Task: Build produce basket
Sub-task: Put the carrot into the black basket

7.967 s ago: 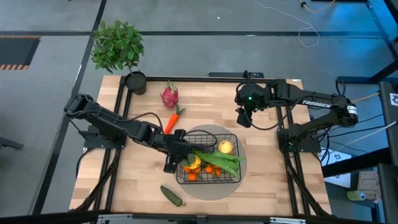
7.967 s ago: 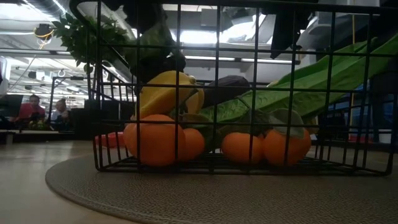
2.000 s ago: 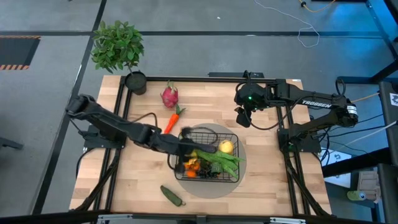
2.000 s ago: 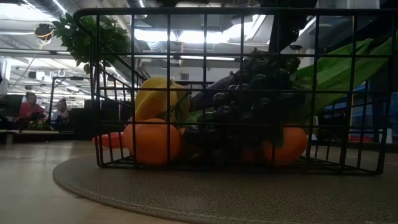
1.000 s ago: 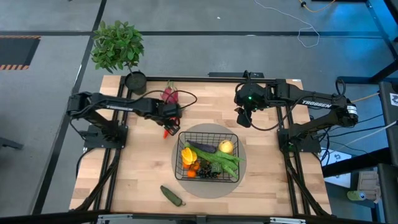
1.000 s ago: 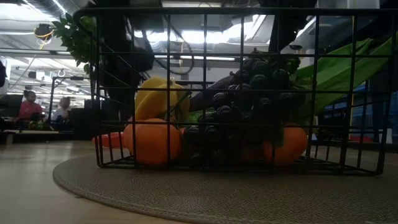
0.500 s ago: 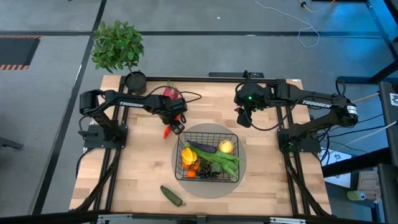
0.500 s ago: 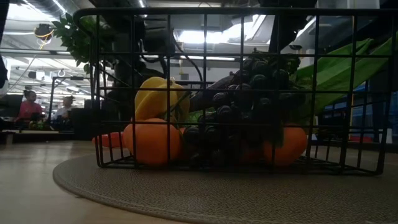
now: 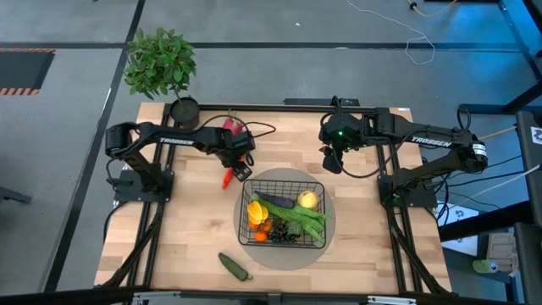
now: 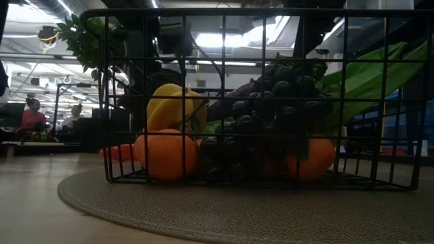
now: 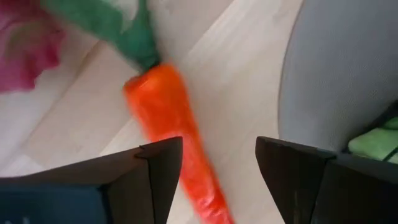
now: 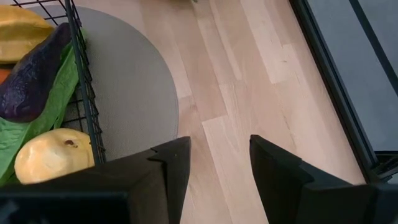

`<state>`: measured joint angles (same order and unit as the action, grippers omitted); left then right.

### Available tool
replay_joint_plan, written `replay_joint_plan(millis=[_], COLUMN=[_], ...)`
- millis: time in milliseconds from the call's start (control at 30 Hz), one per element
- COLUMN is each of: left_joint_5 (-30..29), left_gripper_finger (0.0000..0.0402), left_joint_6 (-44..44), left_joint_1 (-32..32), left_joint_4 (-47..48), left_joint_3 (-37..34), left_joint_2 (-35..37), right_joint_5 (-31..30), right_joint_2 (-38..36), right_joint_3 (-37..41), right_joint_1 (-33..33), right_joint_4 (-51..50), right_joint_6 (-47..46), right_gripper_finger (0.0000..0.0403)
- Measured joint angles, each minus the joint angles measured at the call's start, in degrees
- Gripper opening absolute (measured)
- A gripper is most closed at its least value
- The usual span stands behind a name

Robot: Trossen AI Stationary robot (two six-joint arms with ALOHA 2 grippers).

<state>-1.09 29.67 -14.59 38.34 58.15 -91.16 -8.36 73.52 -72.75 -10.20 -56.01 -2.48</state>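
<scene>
Left gripper [image 11: 211,165], jaws spread, straddles carrot [image 11: 171,134]; its long axis runs 1-to-7 o'clock from basket's [image 9: 283,214] 10 o'clock corner

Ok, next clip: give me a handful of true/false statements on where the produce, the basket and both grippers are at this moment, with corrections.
1. The carrot lies on the table, outside the basket. True.
2. The left gripper is shut on the carrot. False: its fingers are open, with the carrot lying between them on the wood.
3. The cucumber is inside the basket. False: it lies on the table, on the near side of the grey mat.
4. The basket stands on the grey mat. True.
5. The right gripper holds the lemon. False: it is open and empty, over bare wood beside the mat; the lemon is in the basket.
6. The dragon fruit is still on the table. True.
</scene>
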Motion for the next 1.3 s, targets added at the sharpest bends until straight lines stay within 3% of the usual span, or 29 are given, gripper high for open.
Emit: replay_joint_plan(millis=[500, 933, 1200, 1300], left_joint_5=[-5.64, -3.89, -4.38, -4.56], left_gripper_finger=[0.0226, 0.0230, 0.0226, 0.0206], left_joint_6=[3.06, 7.18, 7.45, 7.41], left_joint_1=[0.40, 0.77, 0.77, 0.92], left_joint_4=[4.58, -7.10, -7.25, -7.03], left_joint_3=[0.08, -9.12, -12.73, -13.25], left_joint_2=[-0.38, -0.38, -0.11, -0.03], right_joint_5=[0.00, -0.02, -0.02, -0.01], right_joint_2=[0.00, 0.00, 0.00, 0.00], right_joint_3=[0.02, 0.02, 0.02, 0.02], right_joint_1=[0.00, -0.02, -0.02, 0.00], right_joint_4=[-0.02, -0.02, -0.02, -0.02], right_joint_6=[0.07, 1.29, 1.27, 1.27], right_gripper_finger=[0.0155, 0.0155, 0.0155, 0.0155])
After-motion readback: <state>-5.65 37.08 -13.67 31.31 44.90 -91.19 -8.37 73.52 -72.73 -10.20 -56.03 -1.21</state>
